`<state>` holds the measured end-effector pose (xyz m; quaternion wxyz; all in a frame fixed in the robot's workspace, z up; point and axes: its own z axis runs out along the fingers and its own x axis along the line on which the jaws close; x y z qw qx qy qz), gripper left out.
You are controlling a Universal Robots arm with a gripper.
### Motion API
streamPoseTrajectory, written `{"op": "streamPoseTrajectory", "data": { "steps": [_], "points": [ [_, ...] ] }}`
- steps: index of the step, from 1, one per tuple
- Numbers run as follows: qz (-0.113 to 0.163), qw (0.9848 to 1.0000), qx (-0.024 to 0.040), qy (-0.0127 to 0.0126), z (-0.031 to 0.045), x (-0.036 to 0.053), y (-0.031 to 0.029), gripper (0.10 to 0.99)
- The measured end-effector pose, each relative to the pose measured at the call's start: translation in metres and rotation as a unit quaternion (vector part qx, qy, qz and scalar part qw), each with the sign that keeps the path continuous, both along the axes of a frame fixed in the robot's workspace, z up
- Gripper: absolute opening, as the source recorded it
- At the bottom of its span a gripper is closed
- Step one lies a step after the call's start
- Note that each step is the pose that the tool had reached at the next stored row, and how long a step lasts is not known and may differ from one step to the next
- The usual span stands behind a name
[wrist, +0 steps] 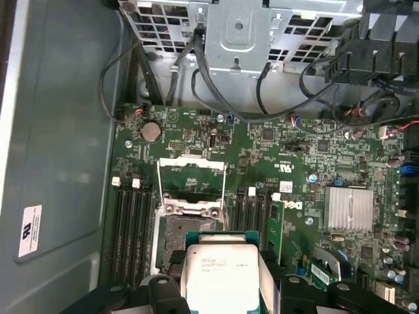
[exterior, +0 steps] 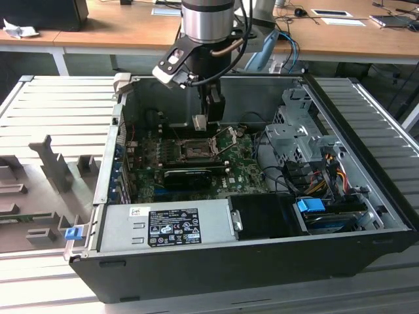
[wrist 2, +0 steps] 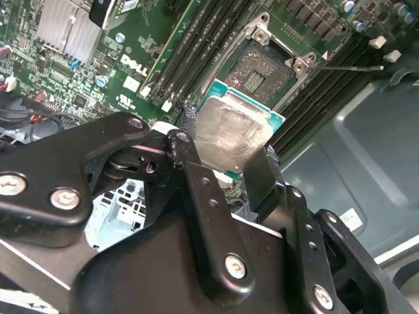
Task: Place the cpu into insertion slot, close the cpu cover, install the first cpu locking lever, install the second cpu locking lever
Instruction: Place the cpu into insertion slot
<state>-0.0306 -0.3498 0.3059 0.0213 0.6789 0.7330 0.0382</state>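
A grey moulded tray (exterior: 39, 196) lies well off to the exterior view's left of the insertion slot (exterior: 194, 150), outside the open computer case (exterior: 262, 261). Just above the slot hangs the gripper (exterior: 200, 123), its fingers (wrist 2: 260, 180) clamped on the cpu (wrist 2: 229, 131), which is held clear of the slot's bare pin field. The cpu cover (wrist: 192, 165) stands swung open off the slot. A metal drive cage (exterior: 294, 131) sits to the exterior view's right of the slot.

Bright, even light falls from overhead, washing the wooden desks (exterior: 118, 26) pale, leaving the open computer case (exterior: 216, 265) dim inside, and putting a soft glare on the cpu (wrist 2: 226, 134).
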Motion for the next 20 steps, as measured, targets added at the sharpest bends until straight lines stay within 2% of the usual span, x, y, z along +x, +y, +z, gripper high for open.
{"op": "streamPoseTrajectory", "data": {
  "steps": [4,7,9,10,14,17,20],
  "points": [
    [-0.024,0.9997,0.0001,-0.0001,-0.0025,0.0001,0.0,0.529],
    [-0.043,0.9991,0.0,0.0,-0.0088,0.0001,0.0012,0.529],
    [-0.044,0.999,0.0,-0.0001,-0.0136,-0.0009,0.0038,0.529],
    [-0.044,0.999,0.0001,-0.0001,-0.0175,-0.004,0.0062,0.529],
    [-0.044,0.999,0.0001,-0.0001,-0.0338,-0.006,0.0079,0.529],
    [-0.042,0.9991,0.0001,-0.0001,-0.0406,-0.0064,0.008,0.529],
    [-0.035,0.9994,0.0002,0.0001,-0.0441,-0.0066,0.0081,0.529]
  ]
}}
